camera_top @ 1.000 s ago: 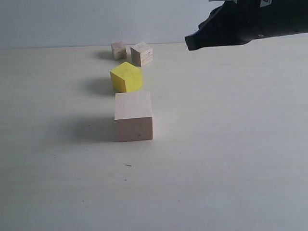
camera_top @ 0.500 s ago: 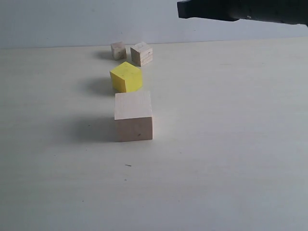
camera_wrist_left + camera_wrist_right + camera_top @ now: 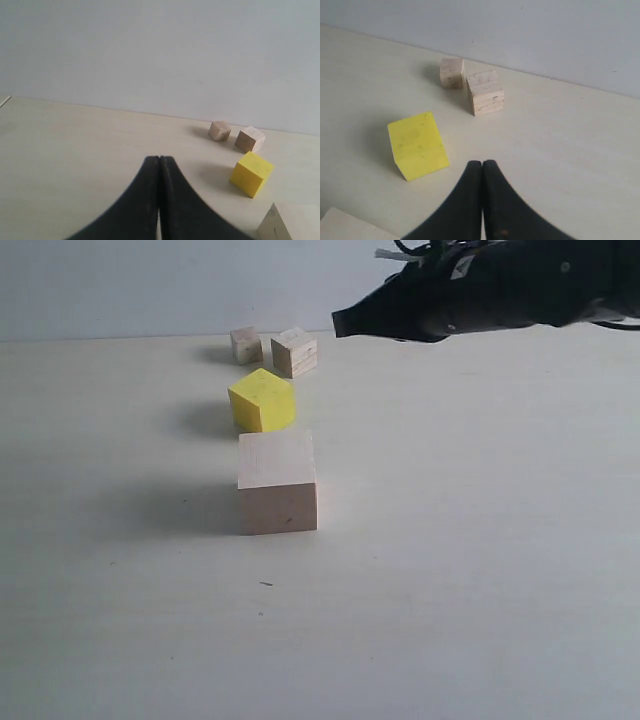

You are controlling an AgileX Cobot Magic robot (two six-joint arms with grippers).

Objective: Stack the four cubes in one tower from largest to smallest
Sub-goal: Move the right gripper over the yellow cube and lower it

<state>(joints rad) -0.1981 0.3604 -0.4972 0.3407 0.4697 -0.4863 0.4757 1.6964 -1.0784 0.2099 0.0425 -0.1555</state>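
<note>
Four cubes stand apart in a loose line on the pale table (image 3: pixel 480 570). The large pale wood cube (image 3: pixel 278 483) is nearest, the yellow cube (image 3: pixel 263 400) sits behind it, then a smaller wood cube (image 3: pixel 295 351) and the smallest wood cube (image 3: pixel 246 344) at the back. My right gripper (image 3: pixel 340 324) hangs shut and empty in the air, above and to the right of the cubes. In the right wrist view its tips (image 3: pixel 482 164) point past the yellow cube (image 3: pixel 417 145). My left gripper (image 3: pixel 159 159) is shut and empty, off to the side of the yellow cube (image 3: pixel 251 174); it does not show in the exterior view.
A plain light wall (image 3: pixel 150 285) rises behind the table's far edge. A small dark speck (image 3: pixel 266 584) lies on the table in front of the large cube.
The right arm has swung leftward and lower, its tip now closer to the cubes. The cubes have not moved.
</note>
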